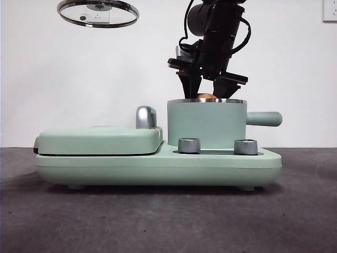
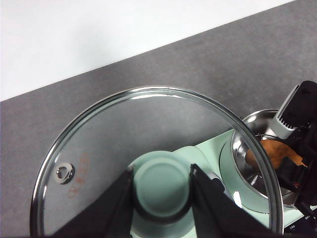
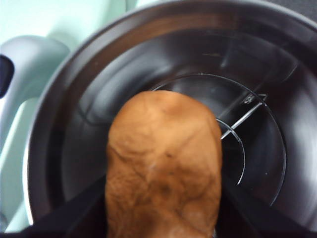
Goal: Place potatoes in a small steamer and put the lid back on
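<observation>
Gripping potato (image 3: pixel 163 168) between right fingers (image 3: pixel 89 208) over steamer (image 1: pixel 206 124); left fingers (image 2: pixel 119 198) clamp lid (image 2: pixel 99 144) knob.

The small steamer (image 1: pixel 206 122) sits on the right half of the cooker base (image 1: pixel 158 167), with the griddle (image 1: pixel 100 140) on the left half. The potato (image 3: pixel 163 166) hangs just inside the steamer's rim, between the right gripper (image 1: pixel 208 89) jaws. The lid (image 1: pixel 98 12) is high above the griddle, its knob between the left gripper (image 2: pixel 162 191) jaws
</observation>
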